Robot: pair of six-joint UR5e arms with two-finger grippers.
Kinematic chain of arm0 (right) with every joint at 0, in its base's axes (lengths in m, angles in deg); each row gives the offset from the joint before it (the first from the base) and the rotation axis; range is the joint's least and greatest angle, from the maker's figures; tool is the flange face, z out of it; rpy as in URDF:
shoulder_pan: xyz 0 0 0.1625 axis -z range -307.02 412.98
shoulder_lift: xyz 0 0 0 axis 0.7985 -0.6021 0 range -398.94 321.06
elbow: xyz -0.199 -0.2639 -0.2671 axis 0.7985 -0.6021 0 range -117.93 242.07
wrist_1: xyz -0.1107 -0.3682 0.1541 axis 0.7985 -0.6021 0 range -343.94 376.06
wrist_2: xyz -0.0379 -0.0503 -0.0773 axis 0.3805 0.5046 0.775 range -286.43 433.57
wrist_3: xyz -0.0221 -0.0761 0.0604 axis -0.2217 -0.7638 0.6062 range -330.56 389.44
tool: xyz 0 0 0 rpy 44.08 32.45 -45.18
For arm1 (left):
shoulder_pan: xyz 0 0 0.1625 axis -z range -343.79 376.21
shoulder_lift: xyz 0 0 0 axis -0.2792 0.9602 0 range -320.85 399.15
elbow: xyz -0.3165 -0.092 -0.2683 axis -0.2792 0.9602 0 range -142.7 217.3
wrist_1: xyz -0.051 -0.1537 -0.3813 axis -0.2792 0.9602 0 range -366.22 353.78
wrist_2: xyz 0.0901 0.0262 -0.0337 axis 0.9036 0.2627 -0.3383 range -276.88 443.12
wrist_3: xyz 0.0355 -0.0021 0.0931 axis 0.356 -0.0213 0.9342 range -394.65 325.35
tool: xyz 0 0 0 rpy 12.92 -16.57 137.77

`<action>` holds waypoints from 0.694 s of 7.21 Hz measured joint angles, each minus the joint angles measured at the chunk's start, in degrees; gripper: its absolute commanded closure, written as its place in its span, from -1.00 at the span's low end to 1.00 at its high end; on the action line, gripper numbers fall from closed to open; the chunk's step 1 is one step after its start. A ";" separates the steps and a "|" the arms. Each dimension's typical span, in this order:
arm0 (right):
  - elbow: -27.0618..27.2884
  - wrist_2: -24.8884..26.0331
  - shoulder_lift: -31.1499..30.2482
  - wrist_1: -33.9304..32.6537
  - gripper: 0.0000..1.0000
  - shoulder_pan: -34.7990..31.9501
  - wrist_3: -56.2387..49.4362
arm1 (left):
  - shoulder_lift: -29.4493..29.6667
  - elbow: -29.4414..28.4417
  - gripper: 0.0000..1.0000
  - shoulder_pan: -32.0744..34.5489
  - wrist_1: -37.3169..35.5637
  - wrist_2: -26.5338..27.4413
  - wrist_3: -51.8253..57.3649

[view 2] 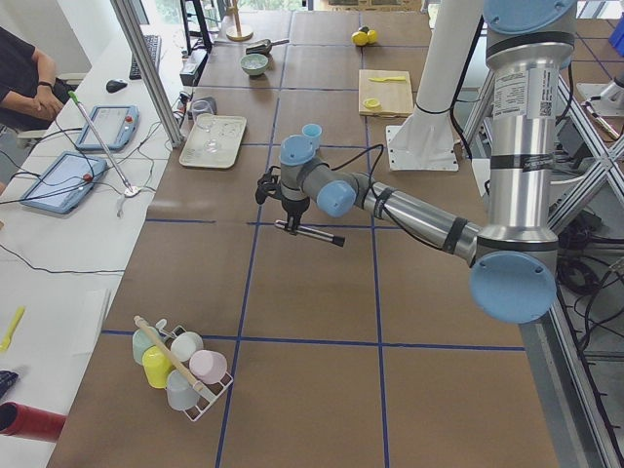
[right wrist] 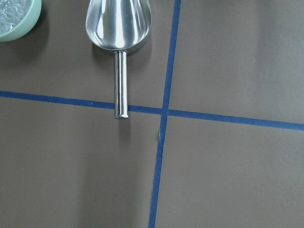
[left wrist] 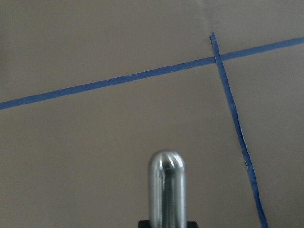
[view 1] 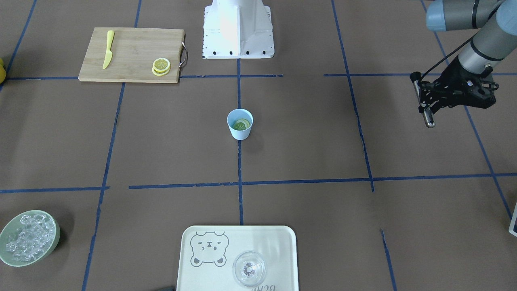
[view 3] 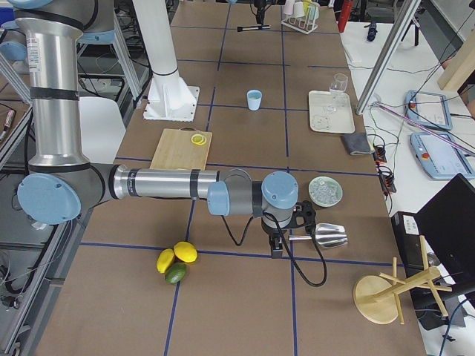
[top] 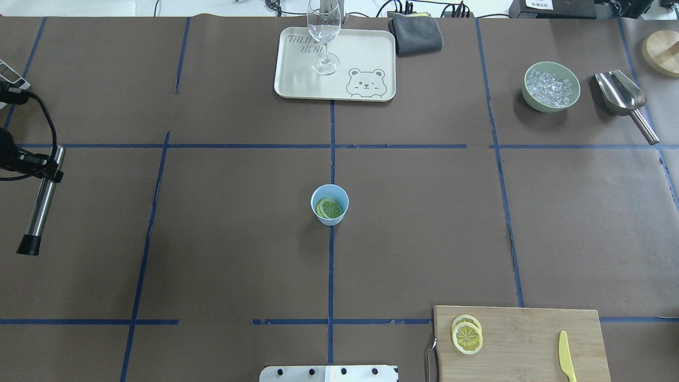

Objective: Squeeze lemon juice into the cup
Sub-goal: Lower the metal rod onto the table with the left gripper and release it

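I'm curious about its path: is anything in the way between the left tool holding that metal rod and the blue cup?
Nothing visible. Only taped table surface lies between the left tool, shut on the metal rod, and the cup with its lime slice.

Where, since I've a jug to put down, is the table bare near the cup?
Bare: the squares either side of the cup, and the stretch between it and the tray. Crowded: the bowl and scoop corner, the board, and the left edge, where the left tool holds a rod.
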 measured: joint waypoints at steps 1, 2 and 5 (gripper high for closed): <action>0.00 0.01 -0.18 0.47 -1.00 0.00 0.08 | 2.27 -1.75 1.00 -0.09 -3.85 -0.08 -0.06; 0.07 0.01 -0.23 0.63 -1.00 0.00 0.14 | 3.20 -4.32 1.00 -0.22 -5.03 -0.20 -0.26; 0.32 0.01 -0.21 0.77 -1.00 -0.02 0.22 | 3.87 -10.41 1.00 -2.94 -1.38 -0.32 -4.55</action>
